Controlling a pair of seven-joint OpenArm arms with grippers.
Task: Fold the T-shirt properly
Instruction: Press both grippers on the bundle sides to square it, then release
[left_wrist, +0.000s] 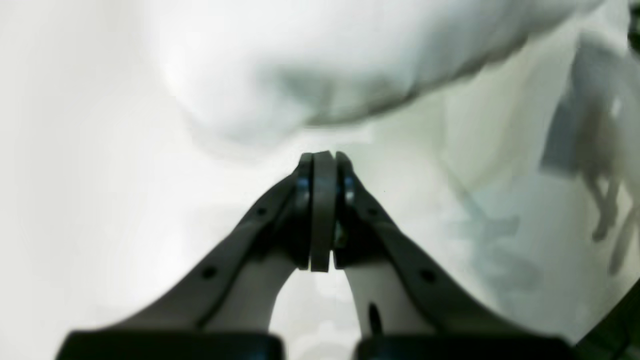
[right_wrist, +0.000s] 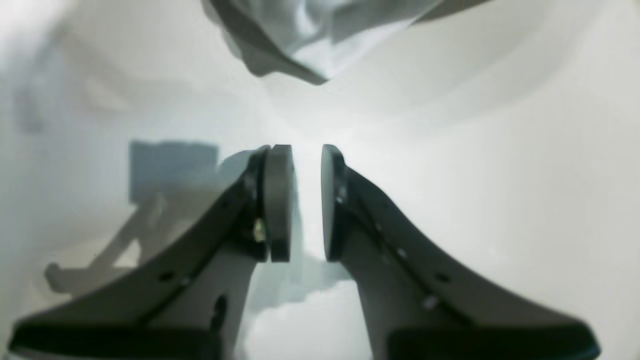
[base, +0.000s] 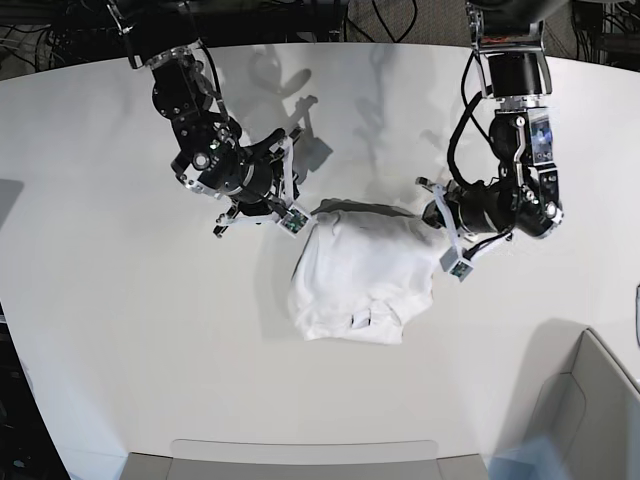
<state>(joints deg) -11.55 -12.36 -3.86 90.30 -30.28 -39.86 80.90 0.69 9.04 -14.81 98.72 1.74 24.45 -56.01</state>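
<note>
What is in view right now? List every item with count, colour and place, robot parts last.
T-shirt: one, white, bunched in a wrinkled heap at the middle of the table, between the two grippers.
Tag: one, small, pale, on the shirt's near edge.
Table: one, white, smooth, under everything.
Grey bin: one, at the near right corner of the base view, partly cut off.
Cables: several, dark, behind the table's far edge.
Left gripper: one, black, shut and empty, just short of the shirt's edge.
Right gripper: one, black, jaws slightly apart, empty, near the shirt's other side.
</note>
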